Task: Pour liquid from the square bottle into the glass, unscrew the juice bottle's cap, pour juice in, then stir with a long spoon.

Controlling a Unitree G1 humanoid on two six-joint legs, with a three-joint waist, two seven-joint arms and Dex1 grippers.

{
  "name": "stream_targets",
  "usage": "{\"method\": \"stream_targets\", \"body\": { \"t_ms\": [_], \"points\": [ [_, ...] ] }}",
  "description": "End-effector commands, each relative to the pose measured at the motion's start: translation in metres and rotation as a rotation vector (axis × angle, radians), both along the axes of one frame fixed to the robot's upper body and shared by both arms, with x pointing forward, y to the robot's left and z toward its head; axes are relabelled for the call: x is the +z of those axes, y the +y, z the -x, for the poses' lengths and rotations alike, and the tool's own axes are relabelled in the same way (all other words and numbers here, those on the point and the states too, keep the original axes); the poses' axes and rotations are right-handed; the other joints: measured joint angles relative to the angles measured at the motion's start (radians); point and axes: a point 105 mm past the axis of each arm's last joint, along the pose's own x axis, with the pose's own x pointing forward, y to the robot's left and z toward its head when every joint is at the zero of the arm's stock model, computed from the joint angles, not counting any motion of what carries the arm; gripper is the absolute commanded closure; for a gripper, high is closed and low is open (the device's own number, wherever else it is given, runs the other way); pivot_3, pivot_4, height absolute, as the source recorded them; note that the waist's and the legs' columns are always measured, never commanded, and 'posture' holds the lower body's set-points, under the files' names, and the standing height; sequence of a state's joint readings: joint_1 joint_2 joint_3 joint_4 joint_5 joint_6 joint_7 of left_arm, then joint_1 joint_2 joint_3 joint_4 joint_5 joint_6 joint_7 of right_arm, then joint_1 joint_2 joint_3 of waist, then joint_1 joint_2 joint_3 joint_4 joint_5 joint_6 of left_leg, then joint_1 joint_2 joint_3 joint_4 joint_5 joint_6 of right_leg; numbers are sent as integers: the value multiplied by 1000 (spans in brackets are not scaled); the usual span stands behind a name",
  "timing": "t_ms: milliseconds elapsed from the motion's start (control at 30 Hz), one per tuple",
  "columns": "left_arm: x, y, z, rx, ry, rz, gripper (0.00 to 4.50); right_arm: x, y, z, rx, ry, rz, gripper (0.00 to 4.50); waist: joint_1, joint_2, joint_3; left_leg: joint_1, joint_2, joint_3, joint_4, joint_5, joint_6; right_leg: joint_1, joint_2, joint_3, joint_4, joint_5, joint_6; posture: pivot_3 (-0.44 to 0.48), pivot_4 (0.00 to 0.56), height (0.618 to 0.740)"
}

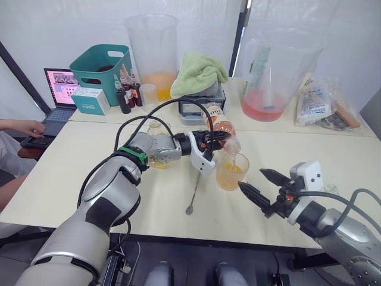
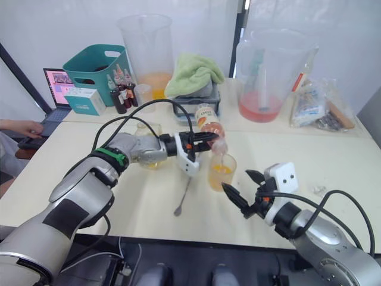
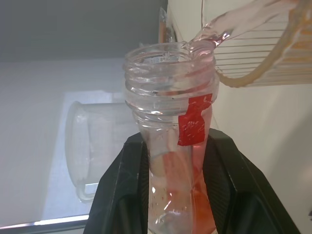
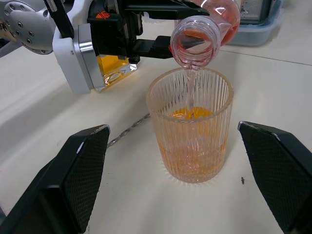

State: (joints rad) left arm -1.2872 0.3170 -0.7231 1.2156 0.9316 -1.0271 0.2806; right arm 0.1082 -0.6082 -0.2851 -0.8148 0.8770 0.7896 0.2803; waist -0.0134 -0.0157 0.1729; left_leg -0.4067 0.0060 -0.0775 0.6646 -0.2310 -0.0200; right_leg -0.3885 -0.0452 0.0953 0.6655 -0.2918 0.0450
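Note:
My left gripper (image 1: 215, 137) is shut on the juice bottle (image 1: 221, 126) and holds it tipped over, mouth down. A thin pink stream runs from the open neck (image 4: 195, 41) into the glass (image 1: 231, 171). The ribbed glass (image 4: 192, 131) stands on the table, partly full of orange liquid. To its right my right gripper (image 1: 251, 179) is open, its fingers apart, pointing at the glass and not touching it. The long spoon (image 1: 193, 193) lies flat on the table left of the glass. The square bottle (image 4: 114, 68) stands behind my left wrist. The cap is out of view.
Two huge clear jugs (image 1: 152, 47) (image 1: 274, 77), a teal basket (image 1: 101, 65), a green towel (image 1: 199, 71) and small dark bottles (image 1: 126, 92) line the back of the table. A laptop (image 1: 59, 89) and a person's hand (image 1: 24, 126) are at far left.

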Motion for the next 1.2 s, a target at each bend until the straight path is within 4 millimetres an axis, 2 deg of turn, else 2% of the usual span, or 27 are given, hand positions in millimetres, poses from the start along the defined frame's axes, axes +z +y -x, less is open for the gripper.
{"method": "stream_targets", "body": {
  "t_ms": [33,233,367,433,567,667,767,867,1067,1200],
  "points": [
    [23,-3,1,-10,29,117,3342,10,3,3,15,-52,-5,23,0,0,0,0,0,0,0,0,0,0,0,0,0,0,0,0,150,740],
    [35,1,-1,6,184,241,3342,11,2,-2,14,-58,-15,23,-1,0,0,0,0,0,0,0,0,0,0,0,1,0,0,0,150,740],
    [58,13,-8,23,326,375,3342,13,0,-8,12,-63,-14,23,-2,0,0,0,0,0,0,0,0,0,0,0,1,0,0,0,150,740],
    [78,25,-13,22,432,450,3342,14,-1,-11,16,-67,-11,23,-4,0,0,1,0,0,0,0,0,0,0,0,2,0,0,0,150,740],
    [101,49,-12,-22,663,501,3342,18,1,-16,47,-80,-9,23,-10,1,0,1,0,0,0,0,0,-1,0,0,3,0,0,0,150,740],
    [108,66,-2,-53,812,470,3342,24,5,-21,78,-98,-18,23,-28,1,-1,1,0,-1,0,0,0,-1,0,0,5,0,0,0,150,740],
    [121,86,6,-43,977,530,3342,28,7,-28,108,-107,-7,23,-34,1,-1,2,1,-2,0,0,0,-1,1,-1,6,0,0,0,150,740],
    [126,107,36,-90,1160,528,3342,35,12,-35,171,-127,-7,23,-38,1,0,2,1,-2,0,0,0,-1,1,-1,7,0,0,0,150,740],
    [123,148,74,-84,1387,592,3342,44,23,-38,324,-132,2,23,-49,1,0,3,3,-3,0,0,0,-2,2,-2,9,0,0,0,150,740],
    [117,176,96,-31,1440,609,3342,46,28,-34,429,-115,18,23,-47,1,0,3,3,-3,1,0,0,-2,2,-2,9,0,0,0,150,740]
  ]
}}
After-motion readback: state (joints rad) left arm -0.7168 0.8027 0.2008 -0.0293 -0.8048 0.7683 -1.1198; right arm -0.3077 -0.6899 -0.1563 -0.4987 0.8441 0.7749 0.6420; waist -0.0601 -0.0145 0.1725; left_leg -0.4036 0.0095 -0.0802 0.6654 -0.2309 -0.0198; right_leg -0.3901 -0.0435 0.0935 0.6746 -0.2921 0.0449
